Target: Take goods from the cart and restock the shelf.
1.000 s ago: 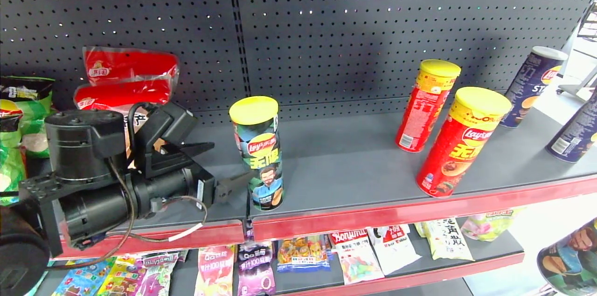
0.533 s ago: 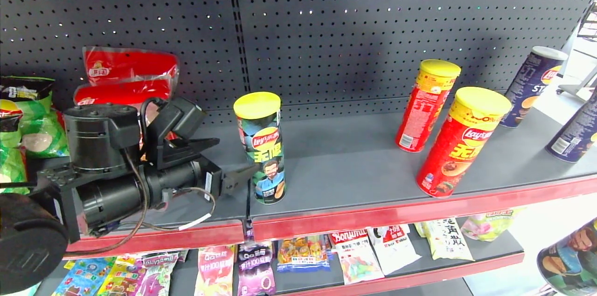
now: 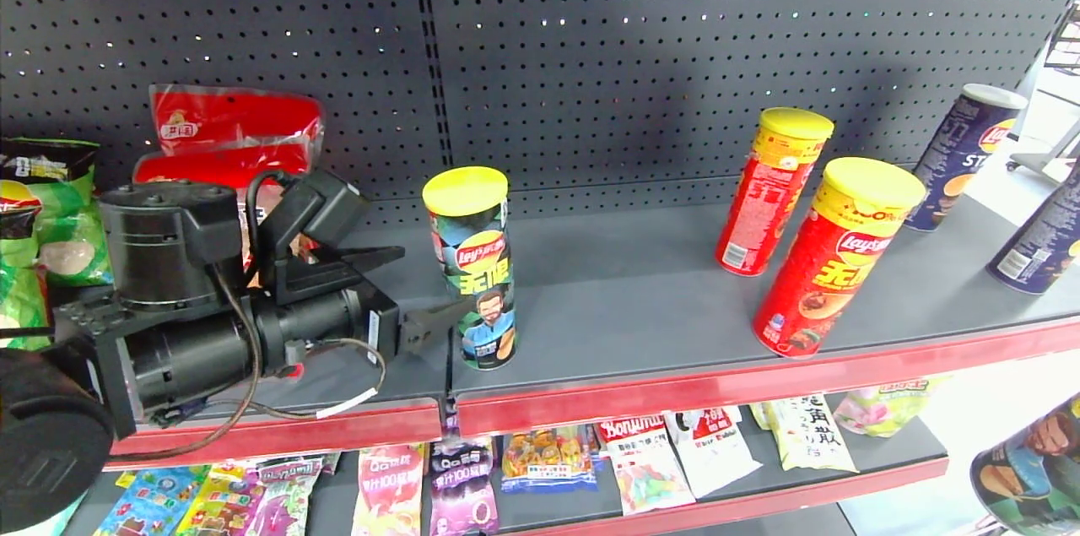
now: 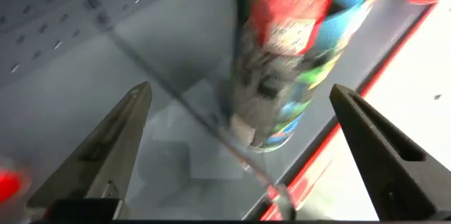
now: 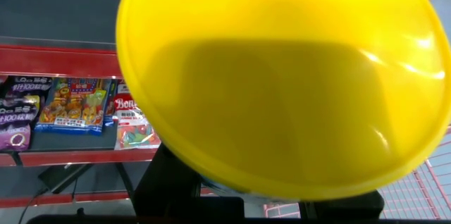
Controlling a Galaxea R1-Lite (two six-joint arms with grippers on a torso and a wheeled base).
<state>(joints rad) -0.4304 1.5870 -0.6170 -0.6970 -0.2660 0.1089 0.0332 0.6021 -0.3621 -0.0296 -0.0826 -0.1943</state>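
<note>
Half done, seemingly: stood green chip can [image 3: 472,266] upright near front edge of shelf [image 3: 641,300], framed it with left claw [image 3: 434,281] spread wide and empty, clutched second can [image 5: 282,76] in closed right claw [image 5: 246,206], low at right, yet to be placed.

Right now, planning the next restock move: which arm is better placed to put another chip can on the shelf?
Right, probably. The right gripper holds a yellow-lidded chip can; the left gripper is open, holding nothing, by the green can on the shelf.
</note>
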